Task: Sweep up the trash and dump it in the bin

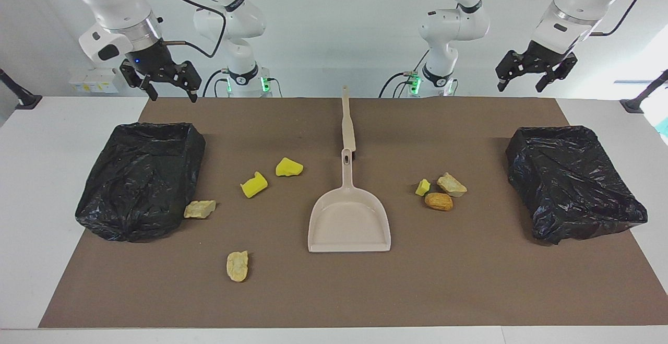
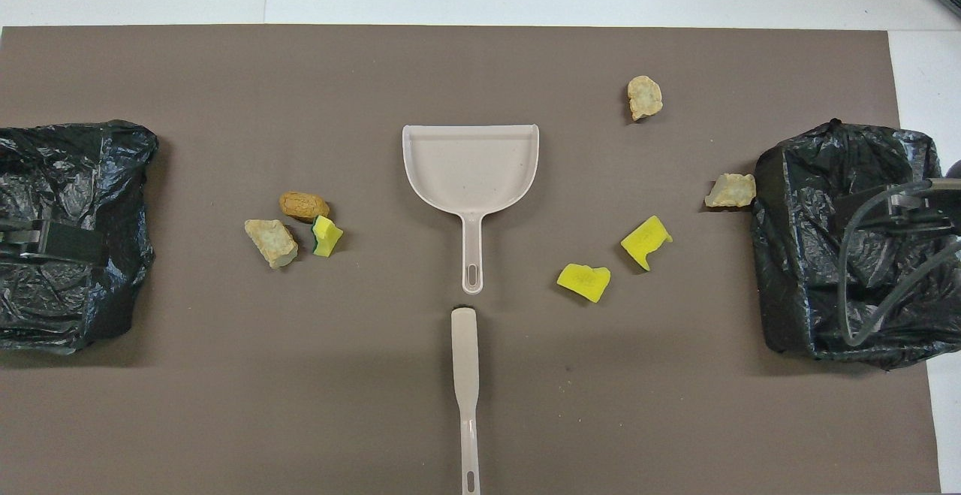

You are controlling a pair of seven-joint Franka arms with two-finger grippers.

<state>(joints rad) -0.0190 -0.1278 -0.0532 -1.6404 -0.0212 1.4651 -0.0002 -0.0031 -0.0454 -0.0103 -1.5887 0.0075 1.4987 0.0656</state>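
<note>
The trash lies scattered on the brown mat. Two yellow sponge chunks (image 1: 288, 167) (image 1: 253, 184) and two tan stone-like pieces (image 1: 199, 209) (image 1: 237, 265) lie toward the right arm's end. A small yellow chunk (image 1: 422, 187), a tan piece (image 1: 451, 184) and an orange-brown lump (image 1: 439, 201) cluster toward the left arm's end. A bin lined with a black bag stands at each end (image 1: 141, 177) (image 1: 569, 182). My right gripper (image 1: 175, 93) hangs open in the air over the mat's edge by its bin. My left gripper (image 1: 521, 86) hangs open and empty above the other end.
A beige dustpan (image 1: 348, 224) lies mid-mat, its handle pointing toward the robots. A beige brush handle (image 1: 347, 125) lies in line with it, nearer to the robots. One tan piece touches the wall of the bin at the right arm's end.
</note>
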